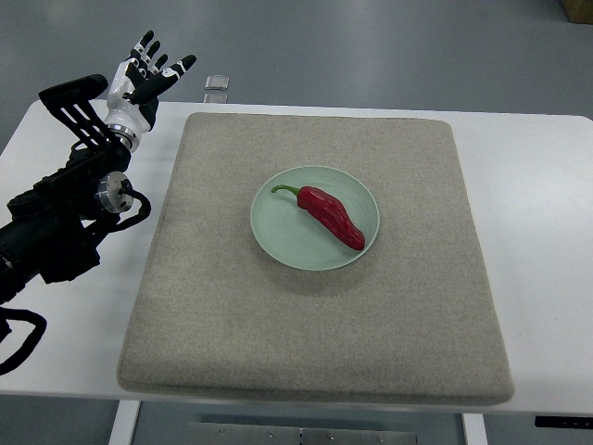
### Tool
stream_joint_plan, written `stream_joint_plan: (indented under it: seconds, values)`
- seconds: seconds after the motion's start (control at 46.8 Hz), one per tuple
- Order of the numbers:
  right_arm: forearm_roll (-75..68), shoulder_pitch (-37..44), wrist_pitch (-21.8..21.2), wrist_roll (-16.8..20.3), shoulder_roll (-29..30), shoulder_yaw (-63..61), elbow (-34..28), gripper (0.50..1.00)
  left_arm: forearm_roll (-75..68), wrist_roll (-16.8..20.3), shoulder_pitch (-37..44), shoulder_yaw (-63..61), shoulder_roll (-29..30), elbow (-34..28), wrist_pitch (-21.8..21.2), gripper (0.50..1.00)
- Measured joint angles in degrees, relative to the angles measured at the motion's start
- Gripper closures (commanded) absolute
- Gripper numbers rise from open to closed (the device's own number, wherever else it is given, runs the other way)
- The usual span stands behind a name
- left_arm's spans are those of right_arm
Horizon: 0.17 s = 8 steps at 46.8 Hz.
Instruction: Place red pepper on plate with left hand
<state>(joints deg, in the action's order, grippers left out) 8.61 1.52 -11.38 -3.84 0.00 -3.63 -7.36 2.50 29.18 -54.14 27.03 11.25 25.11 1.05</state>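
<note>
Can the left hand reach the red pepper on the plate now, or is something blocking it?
Probably yes. The left hand is open beyond the mat's far left corner, and only bare mat lies between it and the red pepper on the plate.

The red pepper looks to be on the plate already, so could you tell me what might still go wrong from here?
1. The red pepper lies off-centre, its tip close to the right rim of the plate; a jolt to the table could roll it onto the mat.
2. The left hand hangs open at the table's far left corner; its arm could snag the mat's edge on a low sweep back.
</note>
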Motion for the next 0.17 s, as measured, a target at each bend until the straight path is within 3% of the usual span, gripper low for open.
stream_joint_plan:
  seconds: [0.171]
  values:
    - [0.00, -0.02, 0.01, 0.08, 0.00, -0.03, 0.09, 0.568, 0.00, 0.00, 0.00, 0.00, 0.00, -0.06, 0.01, 0.501]
